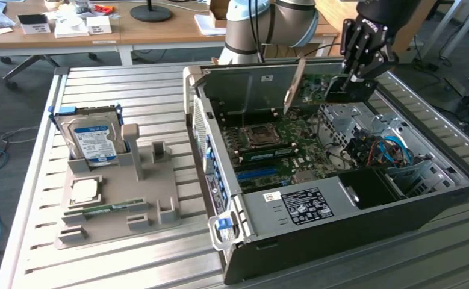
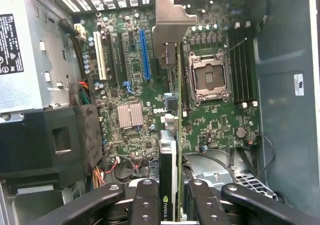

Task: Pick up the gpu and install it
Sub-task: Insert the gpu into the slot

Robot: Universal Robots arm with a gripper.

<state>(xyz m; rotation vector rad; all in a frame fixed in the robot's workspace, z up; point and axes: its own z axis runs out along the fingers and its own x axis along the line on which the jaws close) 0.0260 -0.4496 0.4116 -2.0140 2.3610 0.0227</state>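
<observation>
My gripper is pinching the gpu. My two black fingers press on its flat sides, one on each side. The card stands on its thin edge, and its shiny metal end points away from me.

In the exterior view, my gripper holds the gpu up over the far part of the open computer case. The case lies on its side on the metal table. Below the card is the green board. From my wrist, the card lines up between the long blue slot and the square chip socket.

On the exterior view's left, well apart from the case, a grey tray holds a hard drive with a blue label.
</observation>
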